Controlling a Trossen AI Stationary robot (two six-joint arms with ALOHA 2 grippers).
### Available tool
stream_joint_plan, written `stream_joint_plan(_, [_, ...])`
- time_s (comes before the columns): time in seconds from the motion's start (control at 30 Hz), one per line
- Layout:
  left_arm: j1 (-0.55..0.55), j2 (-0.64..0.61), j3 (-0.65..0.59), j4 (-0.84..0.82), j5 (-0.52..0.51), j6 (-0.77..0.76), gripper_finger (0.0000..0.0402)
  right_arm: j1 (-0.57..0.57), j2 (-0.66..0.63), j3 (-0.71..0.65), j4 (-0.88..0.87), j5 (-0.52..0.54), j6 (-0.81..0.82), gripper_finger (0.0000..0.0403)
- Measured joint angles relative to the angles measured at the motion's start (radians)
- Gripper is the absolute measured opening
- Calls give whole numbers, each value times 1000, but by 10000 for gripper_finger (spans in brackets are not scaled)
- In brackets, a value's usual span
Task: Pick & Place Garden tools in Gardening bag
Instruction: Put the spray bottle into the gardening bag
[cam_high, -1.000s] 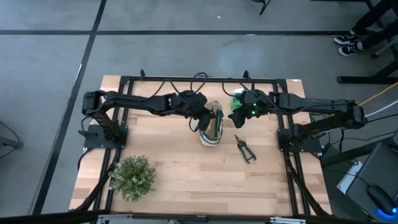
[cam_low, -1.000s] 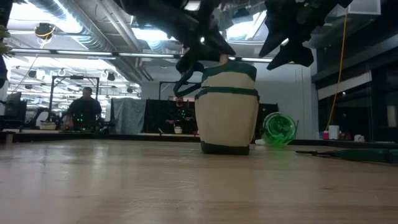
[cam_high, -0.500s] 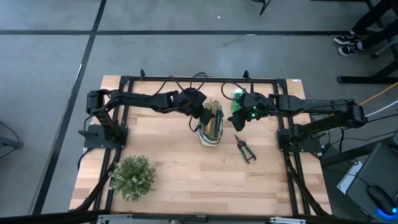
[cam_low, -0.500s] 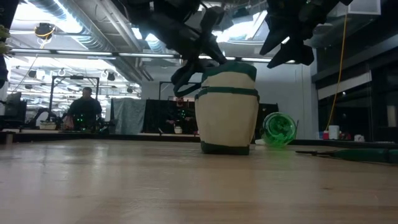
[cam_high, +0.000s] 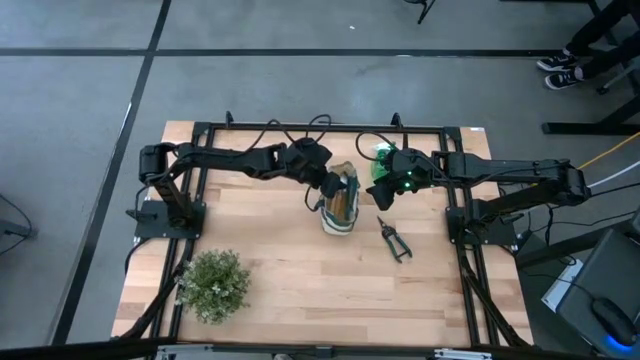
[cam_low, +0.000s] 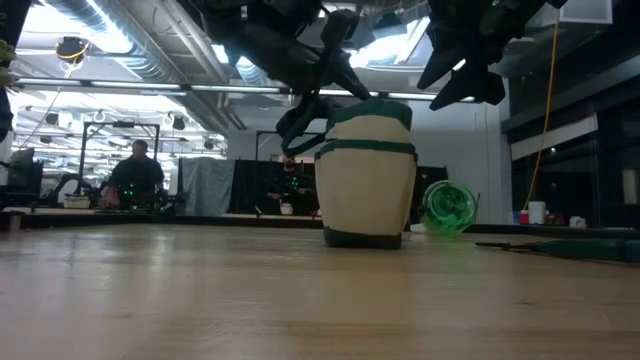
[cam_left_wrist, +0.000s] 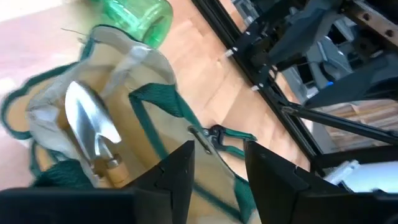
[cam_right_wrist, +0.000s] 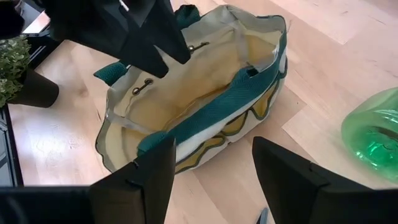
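Trowel (cam_left_wrist: 93, 127): in gardening bag (cam_high: 340, 215). Spray bottle (cam_high: 381, 155) at bag's 1 o'clock, pruning shears (cam_high: 394, 240) at 4: pending. Left gripper (cam_high: 333, 184), right gripper (cam_high: 380, 190): fingers apart, empty.

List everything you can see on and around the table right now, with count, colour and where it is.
gardening bag: one, cream with dark green trim, upright at the table's middle rear, mouth open.
trowel: one, silver blade with wooden shaft, inside the bag.
spray bottle: one, translucent green, on the table beside the bag on the right arm's side.
pruning shears: one, dark, flat on the table toward the right arm's side of the bag.
potted plant: one, bushy green, near the table's front on the left arm's side.
table: one, light wood.
people: at least two, in the room behind the table.
left gripper: one, dark, open, above the bag's mouth.
right gripper: one, dark, open, hovering beside the bag.
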Motion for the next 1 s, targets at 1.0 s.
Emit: stream_joint_plan(1.0, [98, -132, -1, 293, 159, 362, 139, -108, 0, 0, 2, 175, 291, 215])
